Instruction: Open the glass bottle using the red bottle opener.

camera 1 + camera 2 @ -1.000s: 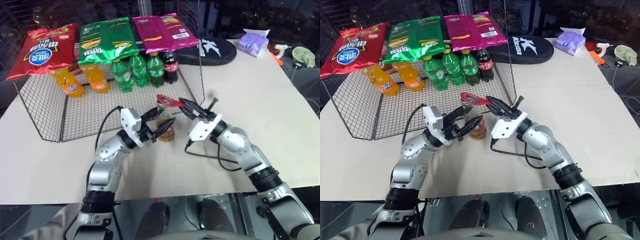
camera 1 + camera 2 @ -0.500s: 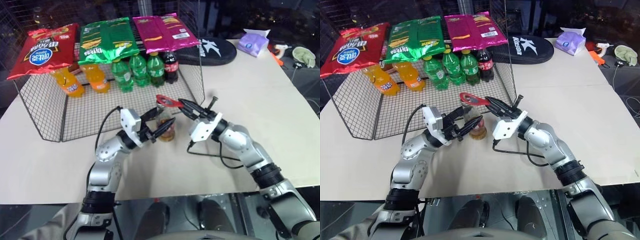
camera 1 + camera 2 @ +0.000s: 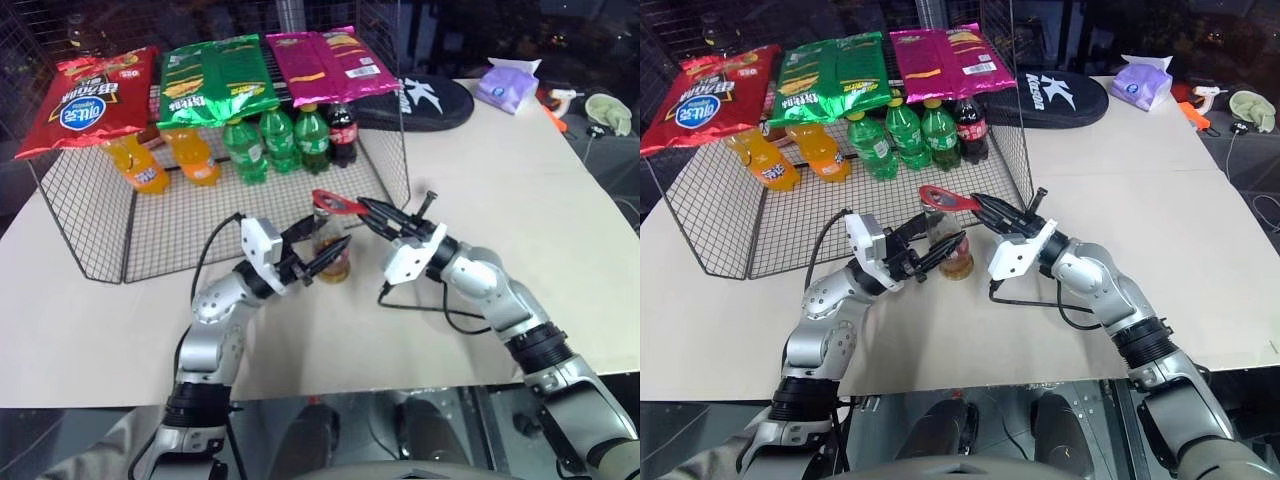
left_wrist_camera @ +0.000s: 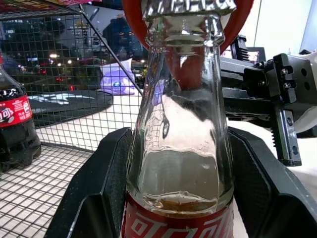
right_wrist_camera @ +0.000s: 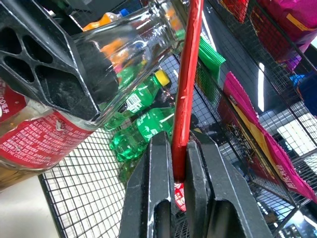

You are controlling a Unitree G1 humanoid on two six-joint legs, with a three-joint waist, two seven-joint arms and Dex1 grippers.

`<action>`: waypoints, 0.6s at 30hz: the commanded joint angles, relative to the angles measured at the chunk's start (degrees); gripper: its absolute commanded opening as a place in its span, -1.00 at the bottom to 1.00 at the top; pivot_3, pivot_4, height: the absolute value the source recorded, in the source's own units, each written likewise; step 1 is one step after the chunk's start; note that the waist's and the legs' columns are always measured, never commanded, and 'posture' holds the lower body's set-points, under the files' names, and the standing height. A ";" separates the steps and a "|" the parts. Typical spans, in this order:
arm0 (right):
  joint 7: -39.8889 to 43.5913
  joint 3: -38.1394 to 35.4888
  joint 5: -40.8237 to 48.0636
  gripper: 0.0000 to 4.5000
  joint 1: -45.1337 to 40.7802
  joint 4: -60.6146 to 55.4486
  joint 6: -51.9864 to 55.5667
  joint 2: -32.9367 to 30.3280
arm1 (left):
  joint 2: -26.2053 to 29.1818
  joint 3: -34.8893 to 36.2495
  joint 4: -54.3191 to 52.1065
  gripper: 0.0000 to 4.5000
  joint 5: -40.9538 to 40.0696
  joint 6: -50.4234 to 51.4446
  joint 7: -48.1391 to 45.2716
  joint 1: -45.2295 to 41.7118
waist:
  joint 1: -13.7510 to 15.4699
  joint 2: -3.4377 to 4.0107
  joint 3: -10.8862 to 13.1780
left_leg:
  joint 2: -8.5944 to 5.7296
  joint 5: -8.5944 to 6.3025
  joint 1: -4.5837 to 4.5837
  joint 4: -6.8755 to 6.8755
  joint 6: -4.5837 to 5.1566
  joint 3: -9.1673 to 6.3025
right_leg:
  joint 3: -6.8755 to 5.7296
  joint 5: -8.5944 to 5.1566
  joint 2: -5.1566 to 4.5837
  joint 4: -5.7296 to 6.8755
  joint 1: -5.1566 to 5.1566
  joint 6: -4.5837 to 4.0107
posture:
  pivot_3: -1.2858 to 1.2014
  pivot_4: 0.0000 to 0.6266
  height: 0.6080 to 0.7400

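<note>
Opener seated on the cap, bottle braced for the pry.

The bottle (image 3: 329,250) is stood on the table (image 3: 520,180) just in front of the wire rack (image 3: 120,230) and is clamped at its body by the left gripper (image 3: 322,258), so that it cannot tip under leverage. The opener (image 3: 338,203) is pinched by its handle in the closed right gripper (image 3: 372,211), its loop laid over the cap (image 4: 188,7), apparently ready for levering.

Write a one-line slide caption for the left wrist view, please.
Left gripper clamps the glass bottle while the red bottle opener sits over its cap.
</note>
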 commanded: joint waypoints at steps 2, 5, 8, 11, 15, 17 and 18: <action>3.70 4.98 -0.36 -1.00 0.86 -0.62 -2.64 1.29 | -0.69 -0.94 -1.45 0.10 0.07 -0.38 1.16 -0.16 | -0.01 0.00 0.00 | 0.00 0.00 0.00 0.00 0.00 0.00 | 0.00 0.00 0.00 0.00 0.00 0.00 | 0.03 -0.52 1.00; 3.78 4.77 0.19 -1.00 1.20 -0.74 -1.82 2.05 | -0.65 -0.97 -1.63 0.10 0.13 -0.28 1.19 0.10 | -0.02 0.00 0.00 | 0.00 0.00 0.00 0.00 0.00 0.00 | 0.00 0.00 0.00 0.00 0.00 0.00 | 0.03 -0.52 1.00; 4.53 4.88 0.80 -1.00 1.29 -0.64 -2.35 2.38 | -0.51 -0.99 -1.80 0.10 0.09 -0.22 1.17 0.25 | 0.00 0.00 0.00 | 0.00 0.00 0.01 0.00 0.00 0.00 | 0.00 0.00 0.00 0.00 0.00 0.00 | 0.03 -0.52 1.00; 5.16 4.82 1.34 -1.00 1.41 -0.76 -2.40 2.41 | -0.40 -0.98 -1.79 0.10 0.11 -0.18 1.17 0.16 | 0.00 0.00 0.00 | 0.00 0.00 0.01 0.00 0.00 0.00 | 0.00 0.00 0.00 -0.01 0.00 0.00 | 0.03 -0.52 1.00; 6.15 4.59 0.49 -1.00 -0.30 -0.65 -3.76 0.75 | -0.25 -1.06 -1.77 0.10 0.12 -0.08 1.00 0.15 | -0.01 0.00 0.00 | 0.00 0.00 0.02 0.00 0.00 0.00 | 0.00 0.00 0.00 -0.01 0.02 0.00 | 0.03 -0.52 1.00; 6.45 4.23 0.56 -1.00 -1.21 -0.36 -4.04 0.09 | -0.24 -1.07 -1.72 0.10 0.12 -0.08 0.98 0.13 | -0.01 0.00 0.00 | 0.00 0.00 0.03 0.00 0.00 0.00 | 0.00 0.00 0.00 -0.01 0.04 0.00 | 0.03 -0.52 1.00; 6.65 4.02 0.47 -1.00 -1.99 -0.04 -4.36 -0.49 | -0.23 -1.09 -1.66 0.10 0.12 -0.09 0.93 0.10 | -0.01 0.00 0.00 | 0.00 0.00 0.04 0.00 0.00 0.00 | -0.01 0.00 0.00 -0.02 0.05 0.00 | 0.03 -0.52 1.00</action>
